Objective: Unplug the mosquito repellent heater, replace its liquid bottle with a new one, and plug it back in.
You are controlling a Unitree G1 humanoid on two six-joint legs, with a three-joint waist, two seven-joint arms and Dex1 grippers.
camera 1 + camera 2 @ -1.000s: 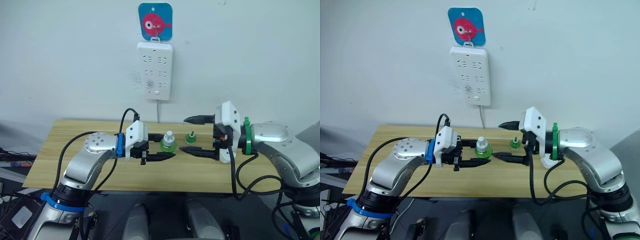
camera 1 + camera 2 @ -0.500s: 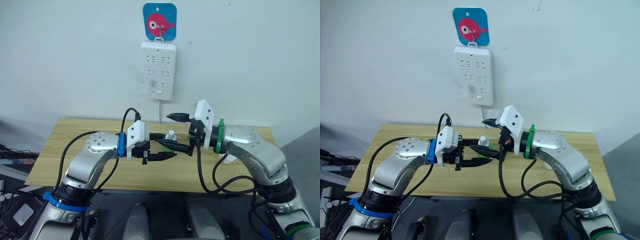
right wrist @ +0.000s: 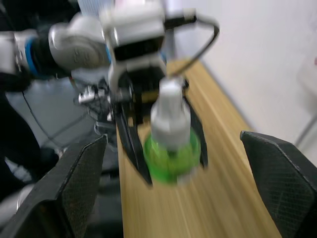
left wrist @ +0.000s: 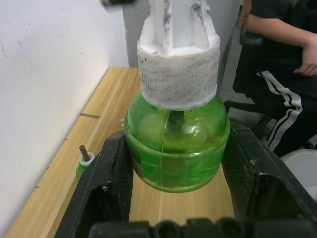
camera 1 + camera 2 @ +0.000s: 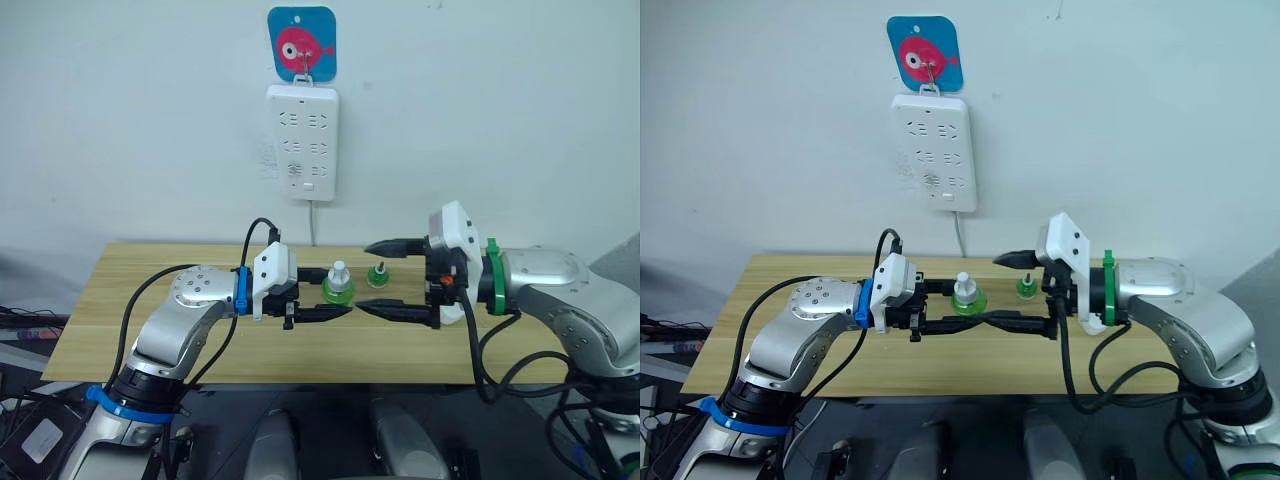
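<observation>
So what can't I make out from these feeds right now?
- Heater: its top is cut off by the left wrist view's edge, so the prongs are unseen.
- Green bottle: its sides are covered by the left gripper's fingers.
- Second bottle: too small in the eye views to judge fill level.
- Right wrist view: blurred.

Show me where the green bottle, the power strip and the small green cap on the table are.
green bottle (image 4: 176, 144), left wrist view, its green body.
power strip (image 5: 302, 142), left eye view, its white face.
small green cap (image 5: 379, 275), left eye view, its green base.
</observation>
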